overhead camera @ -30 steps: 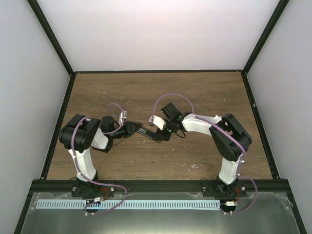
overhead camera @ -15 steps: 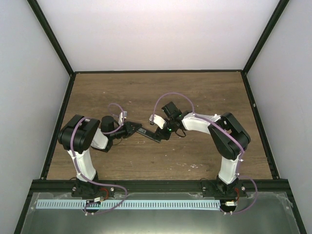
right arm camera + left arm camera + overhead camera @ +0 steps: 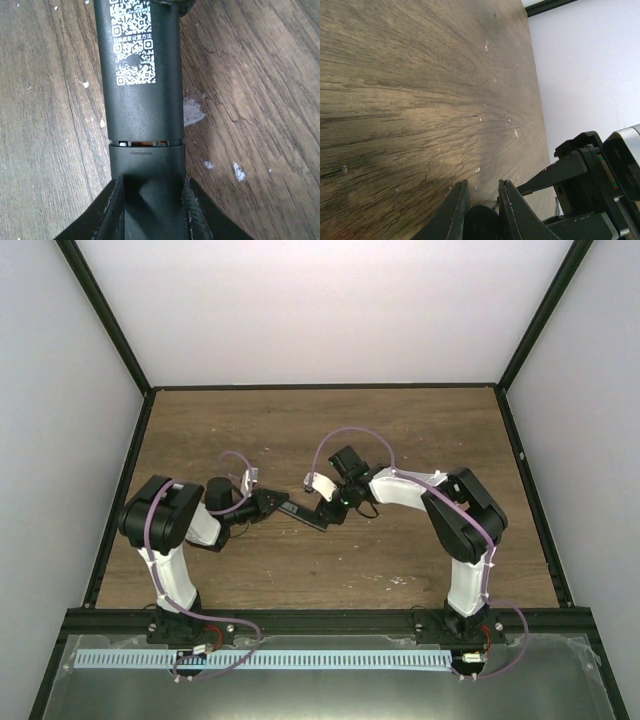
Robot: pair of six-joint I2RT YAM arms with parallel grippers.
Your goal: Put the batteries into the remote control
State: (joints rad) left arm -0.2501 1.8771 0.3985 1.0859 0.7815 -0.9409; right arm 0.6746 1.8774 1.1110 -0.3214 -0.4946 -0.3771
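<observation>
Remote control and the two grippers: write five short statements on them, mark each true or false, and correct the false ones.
1. The remote control shows white QR codes to the right wrist camera. True.
2. The right gripper flanks its battery cover. True.
3. The cover is off completely. False: it sits on the remote, with a thin gap.
4. The left gripper hangs open, clear of everything. False: it is shut on the remote's other end.
5. A green battery lies beside the remote. False: no battery shows.
</observation>
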